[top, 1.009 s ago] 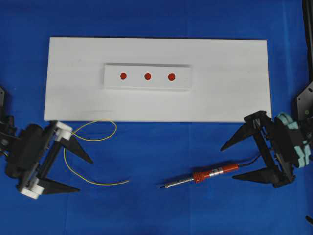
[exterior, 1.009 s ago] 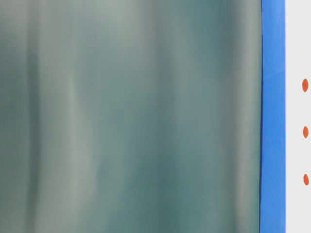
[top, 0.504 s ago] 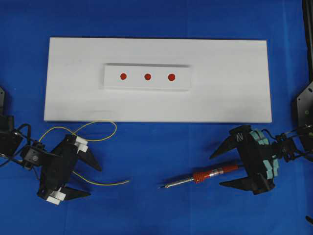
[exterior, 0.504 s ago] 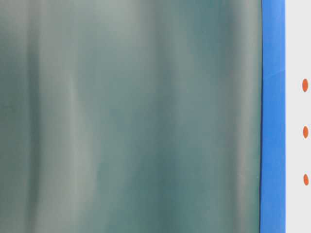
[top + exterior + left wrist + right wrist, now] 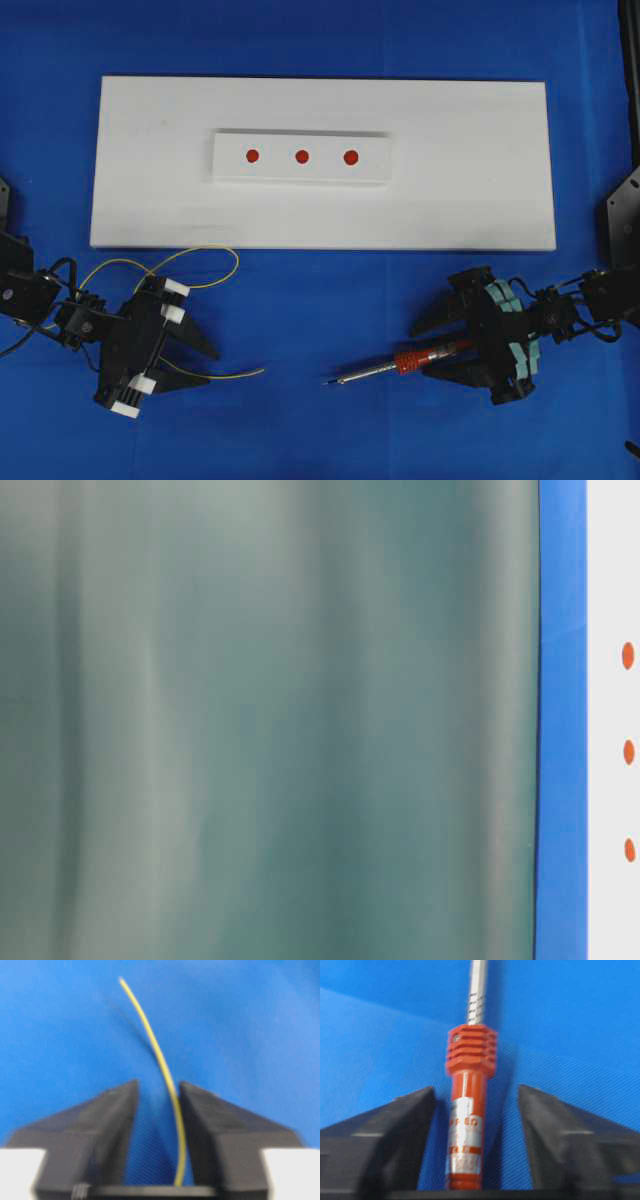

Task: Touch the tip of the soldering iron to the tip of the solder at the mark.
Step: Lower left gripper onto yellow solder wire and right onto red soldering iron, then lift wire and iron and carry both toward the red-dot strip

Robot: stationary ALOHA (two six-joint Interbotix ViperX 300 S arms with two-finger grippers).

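**A:** What occupies the left of the overhead view?

**B:** The left gripper (image 5: 192, 363), low over the blue cloth (image 5: 320, 300). The solder (image 5: 205, 374), a thin yellow wire, loops from just below the white board (image 5: 470, 190) and runs between its fingers, the free end pointing right.

**A:** Is the wire clamped?

**B:** No. In the left wrist view the solder (image 5: 165, 1080) lies close against one finger (image 5: 220, 1130), with a clear gap to the other; the left gripper (image 5: 157, 1087) is part-closed and grips nothing.

**A:** And at the centre?

**B:** A raised white strip (image 5: 302, 157) on the board bears three red marks (image 5: 301, 156) in a row. In the table-level view a blurred grey-green surface fills most of the picture; only the marks (image 5: 628, 752) and a band of cloth show at its right edge.

**A:** The right side?

**B:** The soldering iron (image 5: 405, 362) lies on the cloth, tip pointing left, well apart from the solder's end. The right gripper (image 5: 425, 345) straddles its handle.

**A:** Held?

**B:** Not so. In the right wrist view the red-orange handle (image 5: 467, 1120) sits between the fingers (image 5: 555, 1135) with blue cloth showing on both sides: the right gripper (image 5: 477, 1092) is part-closed, touching nothing.
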